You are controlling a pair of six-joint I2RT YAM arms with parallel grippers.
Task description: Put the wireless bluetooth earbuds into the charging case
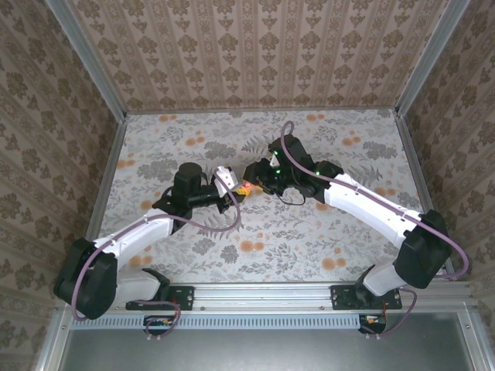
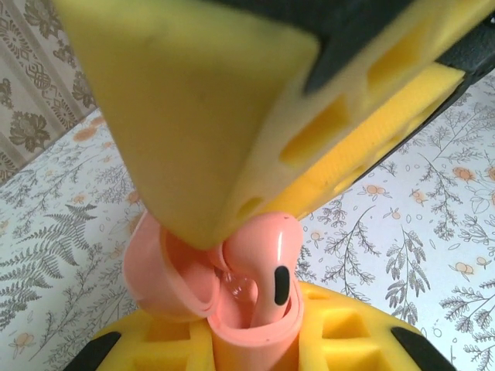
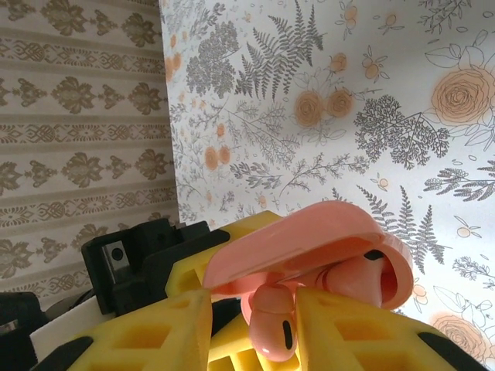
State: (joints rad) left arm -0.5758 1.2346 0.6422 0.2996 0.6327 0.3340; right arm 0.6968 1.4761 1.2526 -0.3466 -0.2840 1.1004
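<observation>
My left pincer (image 1: 238,185) is clamped on the case (image 2: 232,344) at the middle of the top view. Its lid (image 2: 158,274) is swung open toward the left of the left wrist frame. My right pincer (image 3: 251,332) sits at the bottom centre of its own frame, jaws narrow but a little apart around a bud (image 3: 271,325). A dark gap shows on the bud's left side, so I judge it barely gripped, if at all. A second bud (image 3: 363,278) lies in the case, under the lid to the right.

The bud between my jaws stands tall and tilted in its well, and I think it is not fully seated. To do this well, I should hold the case dead steady with the left pincer. The right jaws should be only just wider than the bud. Then I lift straight away along the stem line, so that no pad drags the bud out. If it sits proud, a soft press from one pad on its head should seat it. The risk is knocking the lid or twisting the case in the left grip.
</observation>
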